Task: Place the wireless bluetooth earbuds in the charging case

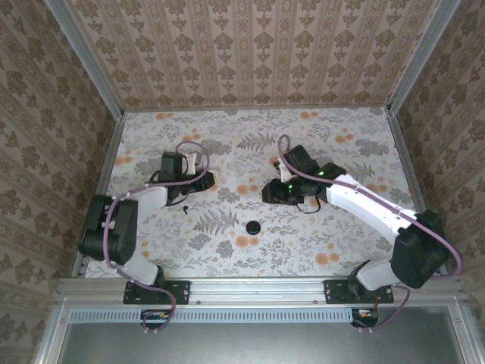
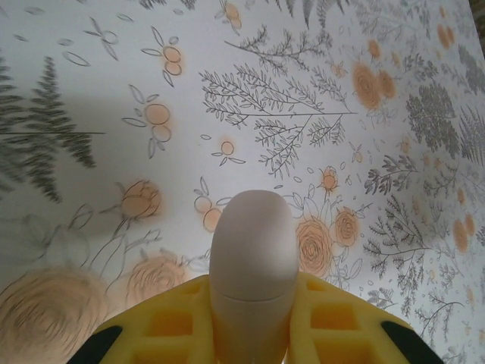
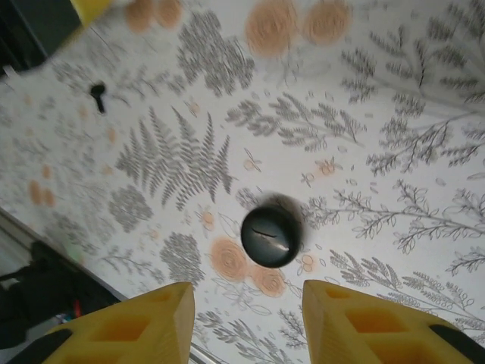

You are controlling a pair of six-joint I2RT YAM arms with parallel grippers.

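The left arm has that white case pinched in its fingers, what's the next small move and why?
Probably lower the charging case onto the table and release it. The left gripper is shut on it, seemingly off the surface, and its lid looks closed, so no earbud could go in yet.

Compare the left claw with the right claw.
The left claw is shut on the white case; the right claw is open, with nothing between its fingers. The left claw holds its case out over the patterned table; the right claw looks down on the black disc lying there. Both have yellow fingers.
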